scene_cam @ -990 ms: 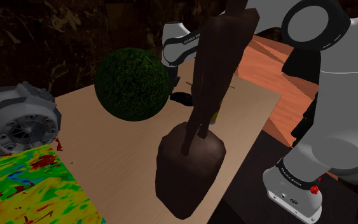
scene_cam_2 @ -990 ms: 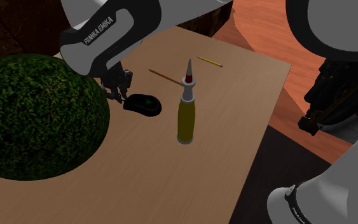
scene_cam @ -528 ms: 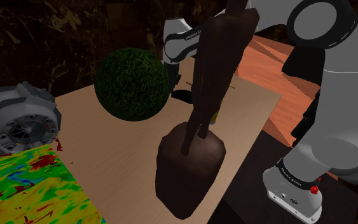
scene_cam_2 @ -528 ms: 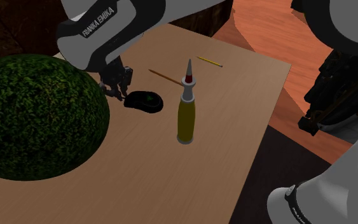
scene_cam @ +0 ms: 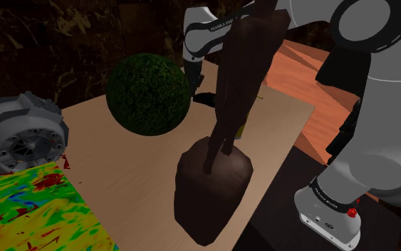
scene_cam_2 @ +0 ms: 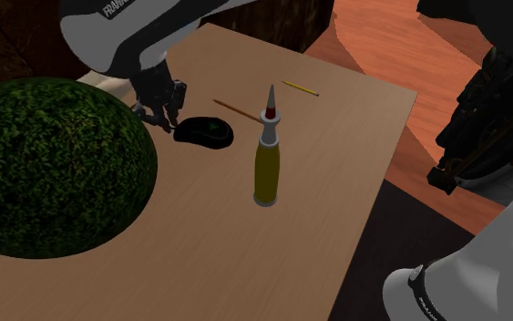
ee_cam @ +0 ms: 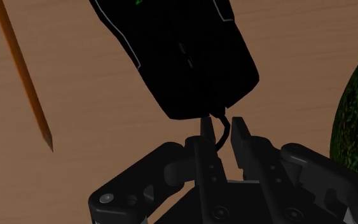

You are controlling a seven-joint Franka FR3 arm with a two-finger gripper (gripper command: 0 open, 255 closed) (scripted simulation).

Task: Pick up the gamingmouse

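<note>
Though dim, gripper (ee_cam: pixel 222 125) apparently on mouse (ee_cam: pixel 190 57).

"What runs off the edge?"
"In the wrist view, the mouse (ee_cam: pixel 190 57) and the pencil (ee_cam: pixel 25 70)."
"What's hidden?"
"In the shoulder view, the dark carving (scene_cam: pixel 224 128) covers most of the bottle (scene_cam: pixel 243 130)."

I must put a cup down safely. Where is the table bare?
Bare: the table between the bottle and its right edge in the second exterior view, and the near stretch below bottle and green ball. Crowded: around the mouse, with gripper, ball and orange pencil close.
</note>
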